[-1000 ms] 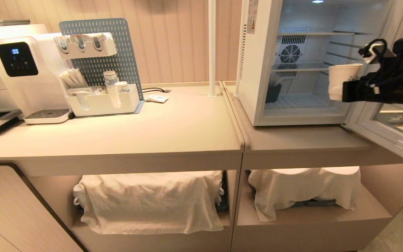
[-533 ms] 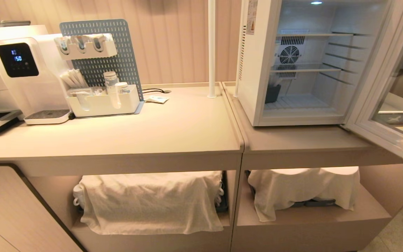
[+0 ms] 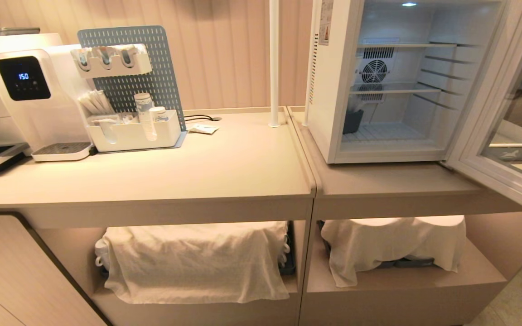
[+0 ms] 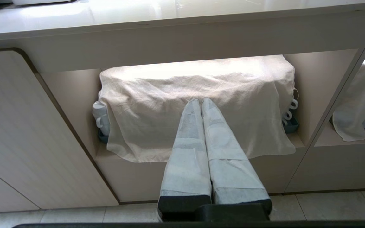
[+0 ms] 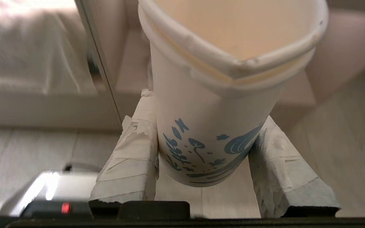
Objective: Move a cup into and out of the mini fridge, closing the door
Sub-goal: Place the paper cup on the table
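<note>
The right pincer [image 5: 201, 133] pinches the cup [image 5: 214, 104] between its taped fingers [image 5: 131, 158], well above the floor – it seems just in front of the counter, though blur hides detail. The mini fridge [image 3: 333, 90] stands nearly empty on the counter, its door [image 3: 496, 136] swung wide. The left pincer [image 4: 200, 104] – pressed together – points at a cloth [image 4: 157, 95] on the lower shelf.
</note>
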You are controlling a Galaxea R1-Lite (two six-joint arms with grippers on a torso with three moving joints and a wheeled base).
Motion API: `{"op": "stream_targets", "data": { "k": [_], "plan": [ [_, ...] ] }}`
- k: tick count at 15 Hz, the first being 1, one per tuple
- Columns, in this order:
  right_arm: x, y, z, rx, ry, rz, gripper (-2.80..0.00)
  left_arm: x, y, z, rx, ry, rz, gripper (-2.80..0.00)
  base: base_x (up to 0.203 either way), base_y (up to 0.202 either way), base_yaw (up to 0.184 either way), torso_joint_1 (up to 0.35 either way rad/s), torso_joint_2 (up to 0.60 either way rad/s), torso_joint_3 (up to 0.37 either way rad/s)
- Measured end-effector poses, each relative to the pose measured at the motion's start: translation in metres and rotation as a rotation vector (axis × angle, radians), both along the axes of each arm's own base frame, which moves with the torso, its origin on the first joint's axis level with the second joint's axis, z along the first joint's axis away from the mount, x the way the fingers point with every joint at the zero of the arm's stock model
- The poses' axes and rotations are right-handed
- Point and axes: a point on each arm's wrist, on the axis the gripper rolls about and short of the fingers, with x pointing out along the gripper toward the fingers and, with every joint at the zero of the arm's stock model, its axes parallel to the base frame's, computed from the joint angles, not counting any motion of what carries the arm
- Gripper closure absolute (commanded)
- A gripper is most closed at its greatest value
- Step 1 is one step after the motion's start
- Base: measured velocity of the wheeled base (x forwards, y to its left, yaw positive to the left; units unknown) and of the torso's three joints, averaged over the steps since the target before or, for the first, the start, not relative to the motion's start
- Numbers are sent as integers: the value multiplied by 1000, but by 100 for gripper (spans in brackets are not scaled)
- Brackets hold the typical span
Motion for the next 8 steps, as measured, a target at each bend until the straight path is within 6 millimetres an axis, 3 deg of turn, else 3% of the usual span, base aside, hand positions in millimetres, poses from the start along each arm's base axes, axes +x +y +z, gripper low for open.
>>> {"op": "stream_targets", "data": {
  "k": [3, 8],
  "plan": [
    [-1, 0, -20, 98, -156, -8, 0, 0, 0, 0, 0, 0, 0, 0, 0, 0, 0, 0, 0, 0],
    [0, 0, -26, 72, -242, 27, 0, 0, 0, 0, 0, 0, 0, 0, 0, 0, 0, 0, 0, 0]
  ]
}}
